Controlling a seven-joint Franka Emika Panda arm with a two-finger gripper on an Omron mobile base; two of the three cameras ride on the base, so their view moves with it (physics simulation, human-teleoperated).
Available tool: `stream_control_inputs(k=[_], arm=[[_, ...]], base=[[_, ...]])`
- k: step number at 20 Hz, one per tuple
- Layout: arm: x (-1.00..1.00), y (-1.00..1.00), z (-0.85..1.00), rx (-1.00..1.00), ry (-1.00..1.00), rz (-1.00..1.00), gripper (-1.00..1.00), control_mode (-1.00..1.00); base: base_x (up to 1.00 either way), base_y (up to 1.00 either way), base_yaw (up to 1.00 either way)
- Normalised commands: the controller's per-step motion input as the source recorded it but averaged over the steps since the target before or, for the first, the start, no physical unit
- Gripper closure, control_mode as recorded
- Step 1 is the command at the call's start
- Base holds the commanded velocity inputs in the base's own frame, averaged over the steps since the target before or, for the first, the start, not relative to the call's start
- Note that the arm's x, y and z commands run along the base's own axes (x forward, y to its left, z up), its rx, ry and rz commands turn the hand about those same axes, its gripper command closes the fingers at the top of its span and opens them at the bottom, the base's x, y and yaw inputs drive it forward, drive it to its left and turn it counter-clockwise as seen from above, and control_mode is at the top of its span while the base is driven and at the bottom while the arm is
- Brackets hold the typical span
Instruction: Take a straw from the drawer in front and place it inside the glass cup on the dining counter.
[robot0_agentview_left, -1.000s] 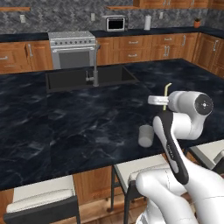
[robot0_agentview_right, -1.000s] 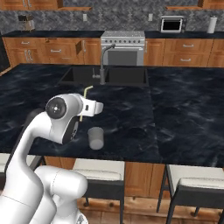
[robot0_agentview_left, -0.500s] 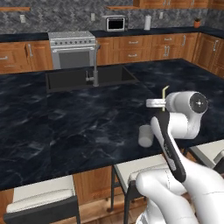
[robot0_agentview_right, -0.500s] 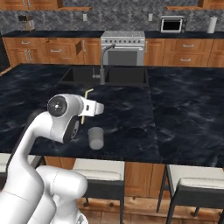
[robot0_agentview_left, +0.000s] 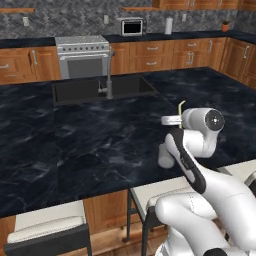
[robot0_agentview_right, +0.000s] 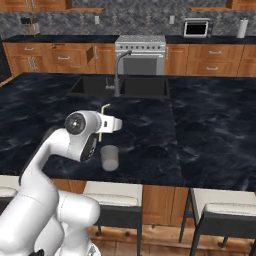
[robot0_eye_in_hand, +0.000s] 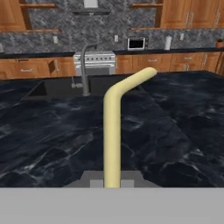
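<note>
My gripper (robot0_agentview_right: 102, 128) is shut on the straw (robot0_agentview_right: 103, 116), a pale yellow stick held upright with its top end bent. It hovers over the dining counter (robot0_agentview_right: 200, 125), black marble with a sink. The glass cup (robot0_agentview_right: 109, 158) stands on the counter near the front edge, just below and slightly right of the straw's lower end. In the left base view the straw (robot0_agentview_left: 180, 106) rises above the gripper (robot0_agentview_left: 178, 120), and the cup (robot0_agentview_left: 164, 156) is partly hidden behind my arm. In the hand view the straw (robot0_eye_in_hand: 112, 135) rises from between the fingertips over the counter (robot0_eye_in_hand: 48, 140). The drawer is out of view.
A sink (robot0_agentview_right: 122, 87) with a curved faucet (robot0_agentview_right: 119, 70) is set in the counter beyond the cup. White-cushioned stools (robot0_agentview_right: 112, 200) stand under the front edge. A stove (robot0_agentview_right: 140, 50), a microwave (robot0_agentview_right: 196, 27) and wooden cabinets line the back wall.
</note>
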Motion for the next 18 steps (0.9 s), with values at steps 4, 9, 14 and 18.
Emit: stream_control_inputs(k=[4,9,14,18], arm=[[0.39,0.0,-0.18,-0.01,0.06,0.0,1.0,-1.0],[0.32,0.0,-0.16,-0.01,0.07,0.0,1.0,-1.0],[0.27,0.0,-0.21,-0.02,0.0,0.0,1.0,-1.0],[0.23,0.0,-0.27,-0.06,0.0,0.0,1.0,-1.0]], base=[[0.0,0.0,0.0],[0.0,0.0,0.0],[0.0,0.0,0.0],[0.0,0.0,0.0]])
